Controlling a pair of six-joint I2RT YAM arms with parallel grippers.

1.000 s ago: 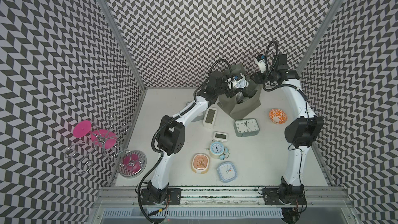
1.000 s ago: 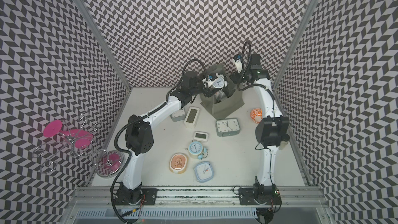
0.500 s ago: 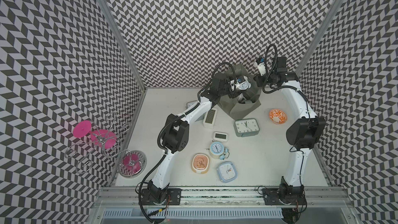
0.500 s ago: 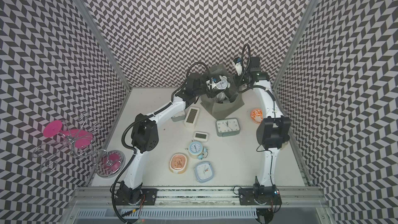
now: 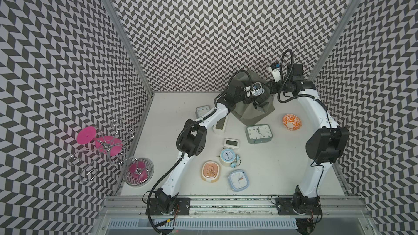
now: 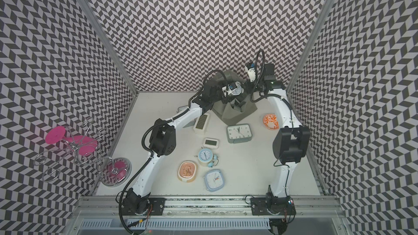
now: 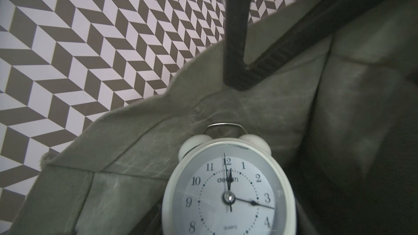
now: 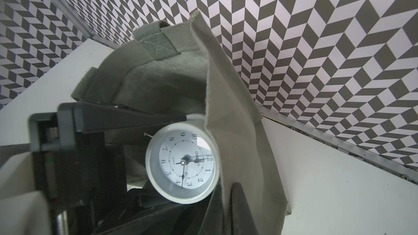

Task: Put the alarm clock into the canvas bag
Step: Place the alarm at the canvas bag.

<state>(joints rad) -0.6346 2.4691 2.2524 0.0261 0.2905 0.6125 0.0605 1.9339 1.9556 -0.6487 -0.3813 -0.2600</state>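
Since the canvas bag (image 5: pixel 253 114) gapes directly beneath my left claw (image 5: pixel 252 92), the way in looks to be straight down. The alarm clock (image 8: pixel 183 161) sits clamped between that claw's widely set jaws, face up, bells pointing ahead toward my right claw (image 7: pixel 236 82). The right claw is pinched flat on the bag's rim, holding it up.

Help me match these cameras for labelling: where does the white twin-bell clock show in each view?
Top view: white clock upper middle, at the mouth of the canvas bag.
Top view: white clock likewise, slightly further left.
Left wrist: white clock low in the picture, dial upright.
Right wrist: white clock low centre, dial sideways.
Shared landmark: the canvas bag's grey-green fabric beside it.
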